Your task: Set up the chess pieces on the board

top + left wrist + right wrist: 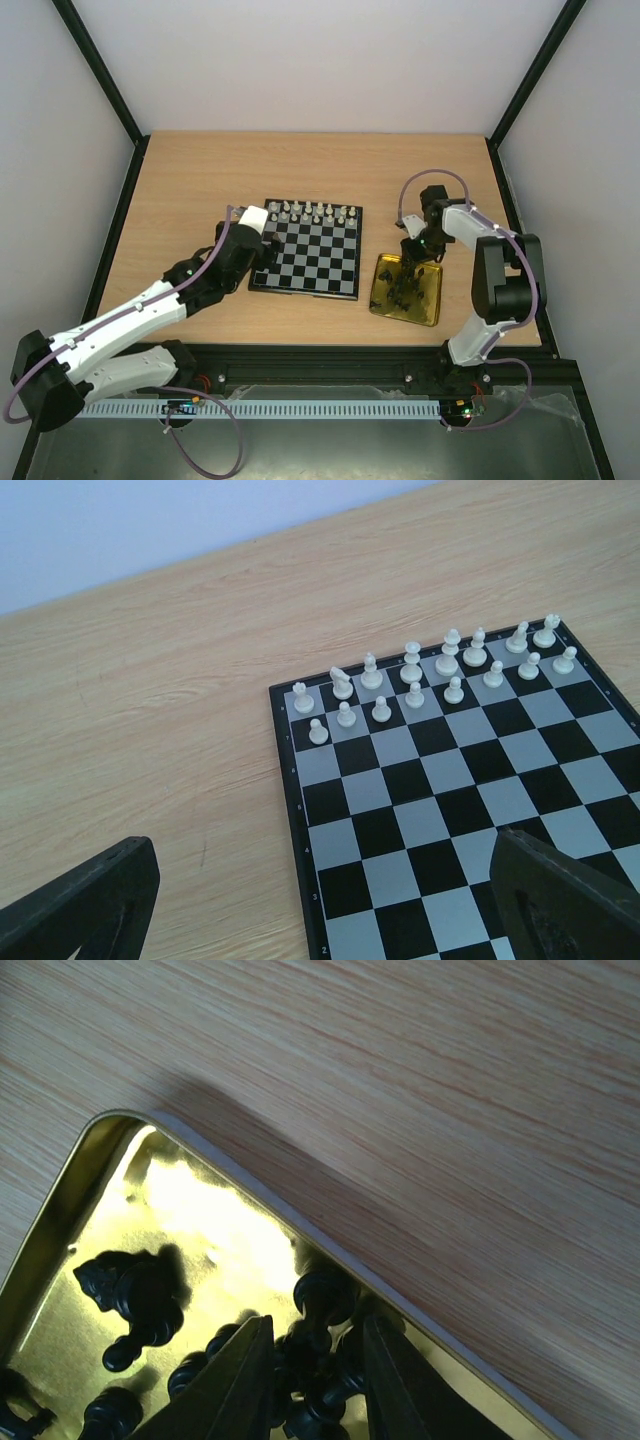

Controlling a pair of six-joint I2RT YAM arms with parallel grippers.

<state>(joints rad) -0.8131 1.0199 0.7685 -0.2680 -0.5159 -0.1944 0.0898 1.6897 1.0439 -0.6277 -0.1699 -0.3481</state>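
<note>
White pieces stand upright in two rows at the board's far edge. Left gripper: jaws wide, empty, over its left edge. Right gripper: jaws narrow, straddling black pieces in the gold tray.

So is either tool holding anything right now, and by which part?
The left tool is open and empty. The right tool straddles small black chess pieces in the shiny gold tray; whether it grips one cannot be told.
</note>
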